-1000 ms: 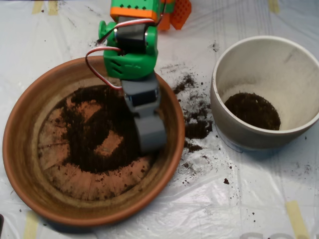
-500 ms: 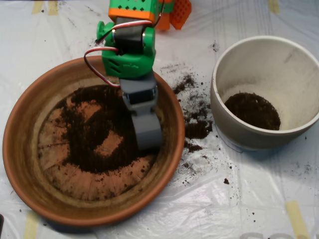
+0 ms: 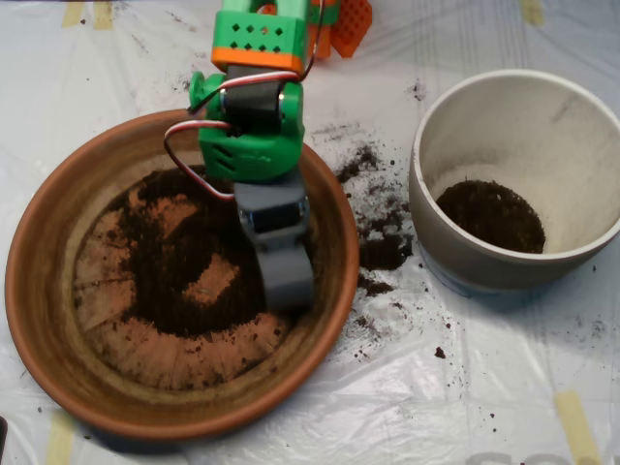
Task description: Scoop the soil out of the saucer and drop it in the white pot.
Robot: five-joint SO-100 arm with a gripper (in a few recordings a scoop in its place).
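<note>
The scoop (image 3: 287, 281) is seen low inside the saucer (image 3: 58, 329), at the right side of the dish, with its tip just beside the right edge of the soil (image 3: 184, 281). Whether the jaws are parted or closed cannot be told from above. The soil is spread as a dark ring over the upper and middle part of the saucer floor, with bare terracotta patches inside it and a bare band along the lower floor. More soil is heaped at the bottom of the pot (image 3: 581, 116), which stands well apart to the right, and loose crumbs (image 3: 383, 247) are scattered on the table (image 3: 484, 387) between the two.

The step in hand is judged to be the gathering of a load. It would be done well if the scoop were kept flat against the floor and driven into the thickest part of the ring, left of its tip, rather than along the thin right edge. The lift should be made only once the load is enclosed, and the rim cleared high enough that nothing is knocked onto the table.

The scoop's long axis is laid nearly top to bottom in the picture, with the tip pointed toward the lower edge and tilted slightly right
</note>
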